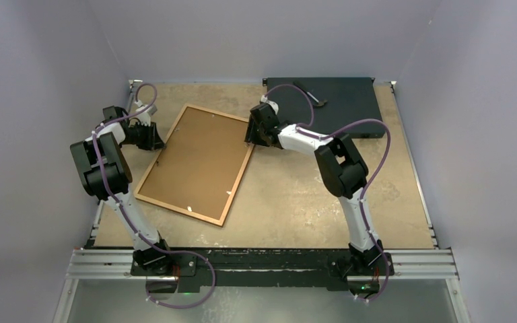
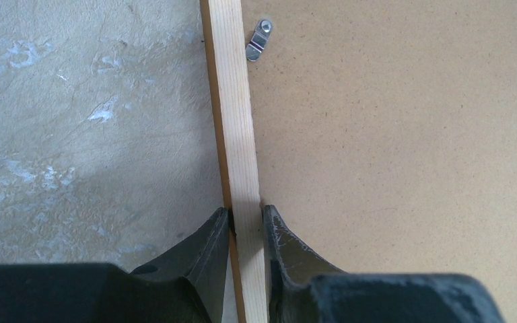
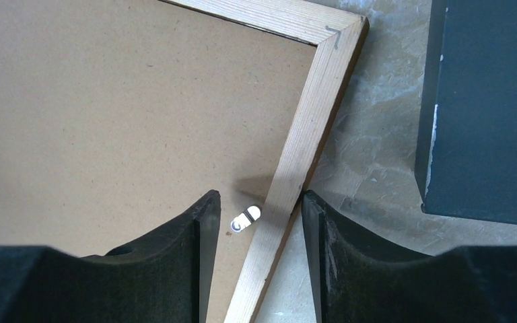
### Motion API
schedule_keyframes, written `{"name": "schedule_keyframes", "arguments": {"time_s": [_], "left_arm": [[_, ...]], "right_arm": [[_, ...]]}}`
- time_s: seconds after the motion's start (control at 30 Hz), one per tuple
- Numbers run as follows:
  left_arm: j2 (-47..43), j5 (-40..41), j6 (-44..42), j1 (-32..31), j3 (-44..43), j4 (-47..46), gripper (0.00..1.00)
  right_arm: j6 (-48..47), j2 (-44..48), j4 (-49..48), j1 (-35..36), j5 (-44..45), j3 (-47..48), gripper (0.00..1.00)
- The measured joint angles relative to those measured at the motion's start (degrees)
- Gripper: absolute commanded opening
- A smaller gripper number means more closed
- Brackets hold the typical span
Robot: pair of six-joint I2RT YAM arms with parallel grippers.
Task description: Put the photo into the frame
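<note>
- The left gripper (image 2: 246, 222) is pressed together on the left long rail of the frame (image 2: 232, 101), one finger against the outer edge and one against the inner edge.
- At 12 o'clock from that pinch, further up the same rail, a small metal clip (image 2: 259, 40) lies over the edge of the hardboard backing (image 2: 404, 168). The bare table (image 2: 74, 134) is at 9 o'clock.
- The right gripper (image 3: 256, 202) is spread. Its fingers straddle the opposite rail near the far right corner and appear to grip nothing.
- Between those fingers a turn clip (image 3: 246, 219) rests on the backing just beside the rail. The frame corner is at 1 o'clock from it and the black box (image 3: 485, 101) at 3 o'clock, apart from the frame.
- From above, the frame lies flat and back-up, at about 9 o'clock from the table's centre. It is skewed, with its top tipped toward 1 o'clock, and the backing fills its opening.
- The photo shows in no view. If it is loaded, it sits under the backing, but I cannot tell.
- My reading is that the task is late: the backing looks seated and the left arm steadies the frame while the right is placed at a clip. What is probably left is turning the clips to lock the backing. I cannot tell whether any of them is already fully turned.
</note>
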State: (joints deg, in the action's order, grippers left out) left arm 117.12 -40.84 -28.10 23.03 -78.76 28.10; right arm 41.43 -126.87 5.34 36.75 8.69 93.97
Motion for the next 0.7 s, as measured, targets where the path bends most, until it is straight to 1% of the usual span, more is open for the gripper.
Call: {"name": "schedule_keyframes", "arguments": {"time_s": [0.13,0.27,0.53,0.63,0.7], "left_arm": [[0.0,-0.11,-0.02,0.09,0.0,0.04,0.16],[0.0,-0.15,-0.02,0.11,0.0,0.07,0.16],[0.0,-0.31,-0.13,0.22,0.02,0.57,0.16],[0.0,-0.37,-0.2,0.28,0.02,0.92,0.16],[0.0,-0.39,-0.2,0.37,0.0,1.05,0.15]], "right_arm": [[-0.02,0.0,-0.31,0.07,0.52,-0.07,0.49],[-0.11,-0.09,-0.31,0.22,1.11,-0.07,0.45],[-1.25,-1.11,1.2,1.38,4.35,0.98,0.42],[-1.62,-1.27,1.66,1.7,5.33,1.31,0.38],[-1.77,-1.27,1.81,1.75,5.66,1.31,0.33]]}}
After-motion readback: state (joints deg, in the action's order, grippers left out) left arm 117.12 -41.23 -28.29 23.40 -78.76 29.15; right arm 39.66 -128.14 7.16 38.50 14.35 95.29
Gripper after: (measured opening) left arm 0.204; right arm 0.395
